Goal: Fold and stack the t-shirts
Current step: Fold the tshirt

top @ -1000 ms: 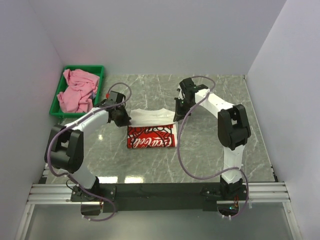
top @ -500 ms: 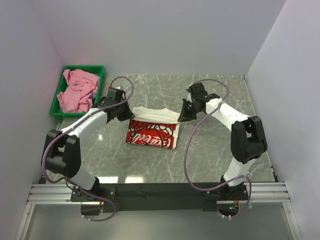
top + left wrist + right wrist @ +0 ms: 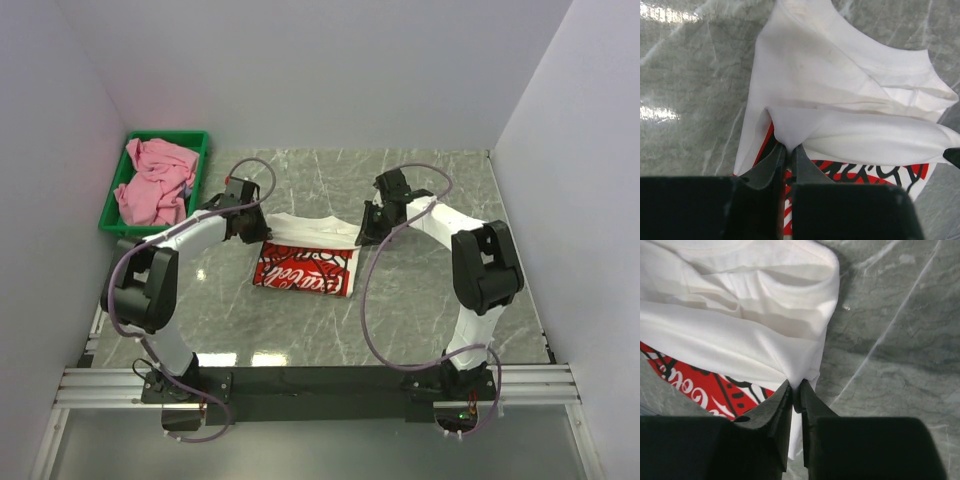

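White t-shirt (image 3: pixel 310 232) lies long axis left-right, red print (image 3: pixel 303 272) nearside. Left pincer (image 3: pixel 787 148) and right pincer (image 3: pixel 796 388) each pinch its folded edge.

Bright, even light from overhead fills the top view, and shadows are soft and short. The glossy tabletop (image 3: pixel 420 300) mirrors pale glare patches near its front edge, and glare streaks show at the left wrist view's upper left. The white shirt (image 3: pixel 840 75) keeps gentle grey shading in its folds. Close up, the left tool (image 3: pixel 789 148) and right tool (image 3: pixel 795 385) look almost featureless black and slightly soft.
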